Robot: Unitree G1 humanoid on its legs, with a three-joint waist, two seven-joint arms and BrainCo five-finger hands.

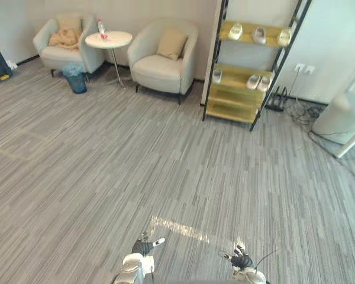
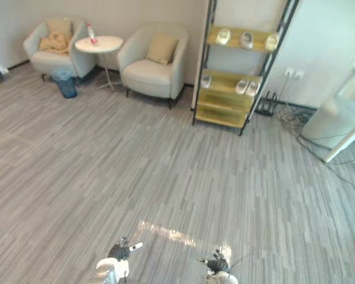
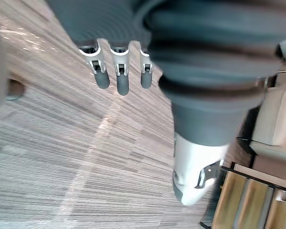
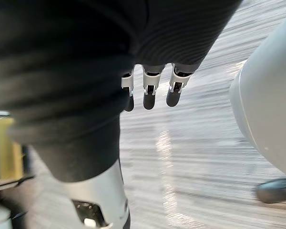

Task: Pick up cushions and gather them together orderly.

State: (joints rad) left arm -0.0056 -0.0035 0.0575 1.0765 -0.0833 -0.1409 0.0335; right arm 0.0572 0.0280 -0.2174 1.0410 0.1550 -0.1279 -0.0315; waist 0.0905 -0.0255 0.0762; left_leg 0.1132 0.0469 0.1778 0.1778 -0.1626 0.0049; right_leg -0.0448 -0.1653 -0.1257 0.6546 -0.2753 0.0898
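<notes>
Hanging low over the floor (image 1: 165, 165), the left hand (image 1: 143, 247) and the right hand (image 1: 241, 258) are both released and carry nothing. In the left wrist view the silver fingers (image 3: 119, 81) with dark, rubber-like tips stand in a loose row, almost straight, and the thumb (image 3: 193, 167) points apart from them. The right wrist view shows the same loose row for the right hand's fingers (image 4: 150, 95). Under both hands the floor is a grey carpet with fine stripes laid in short planks. A pale, shiny patch of light (image 1: 183, 229) lies on it just ahead, between the two hands.

The cushions are far from the hands, at the wall ahead. A square cushion (image 1: 171, 43), beige and soft with plump corners, leans upright on the back of a rounded armchair (image 1: 164, 65) of cream fabric, far ahead of the left hand. A second cushion (image 1: 68, 23) of the same beige stands against the back of the other armchair (image 1: 50, 53), much farther to the left of that hand. A crumpled tan cloth (image 1: 63, 39) lies on the seat just below it. Between the two armchairs is a small round table (image 1: 117, 40), white and smooth on a thin leg, and a bottle (image 1: 101, 28) stands on it. A blue bin (image 1: 77, 78) sits on the carpet beside the other armchair. Far ahead of the right hand leans a shelf (image 1: 239, 75) with a dark metal frame and yellow wooden boards, and pale shoes (image 1: 235, 31) rest on the boards.
</notes>
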